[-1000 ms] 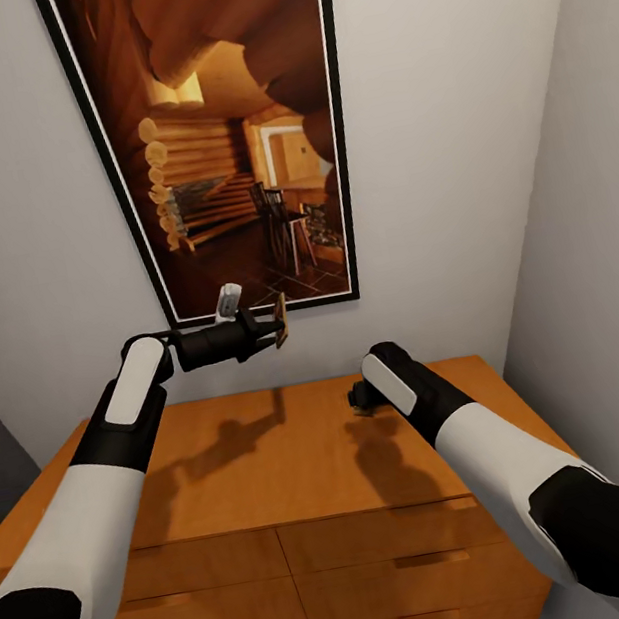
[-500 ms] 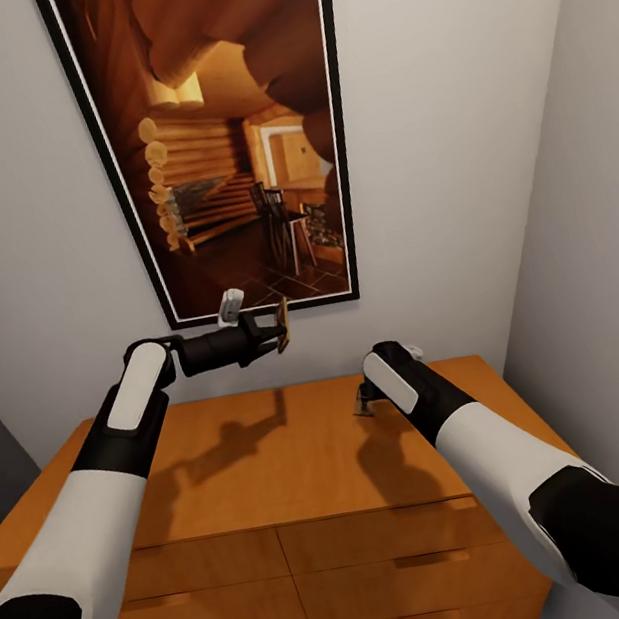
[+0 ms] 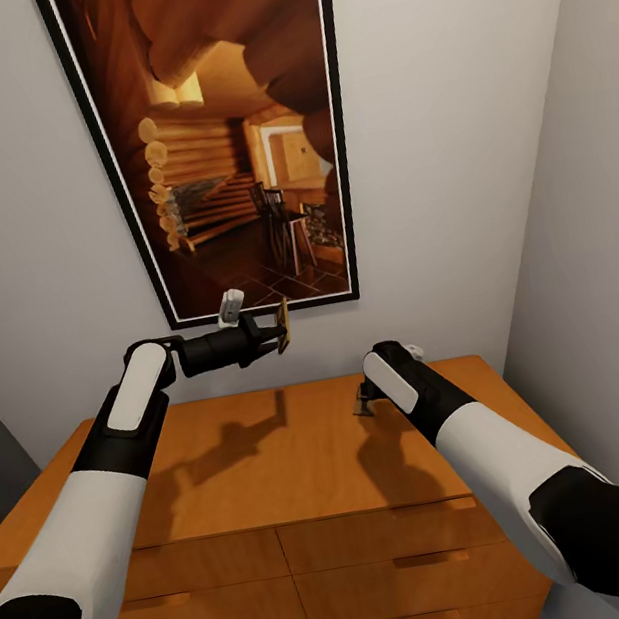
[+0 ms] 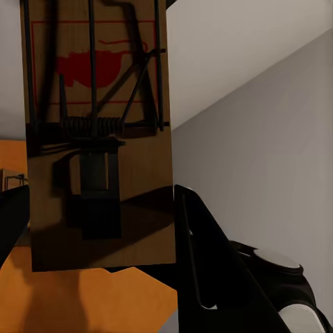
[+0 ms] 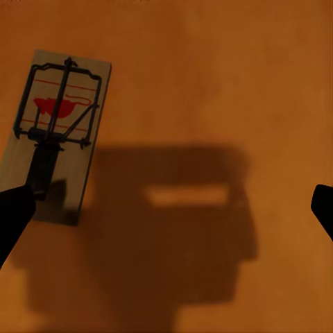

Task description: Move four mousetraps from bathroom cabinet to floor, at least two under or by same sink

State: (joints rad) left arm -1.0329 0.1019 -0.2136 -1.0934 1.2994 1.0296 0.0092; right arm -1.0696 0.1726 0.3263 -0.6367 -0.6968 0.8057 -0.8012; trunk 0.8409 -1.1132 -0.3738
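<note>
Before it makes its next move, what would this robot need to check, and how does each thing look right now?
1. Left gripper grips a mousetrap: ok, the board sits between its fingers.
2. That trap is clear of the cabinet: ok, held above the top.
3. Right gripper open over second mousetrap: ok, fingers spread wide.
4. Second trap centred between the fingers: not ok, it lies near one finger.
5. Remaining two traps located: cannot tell.

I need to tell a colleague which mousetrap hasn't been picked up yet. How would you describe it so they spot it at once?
Look at the flat top of the orange-brown cabinet below the framed picture. A mousetrap lies flat there beneath the right gripper, which is open and empty. The other mousetrap is held up in the air by the left gripper.
</note>
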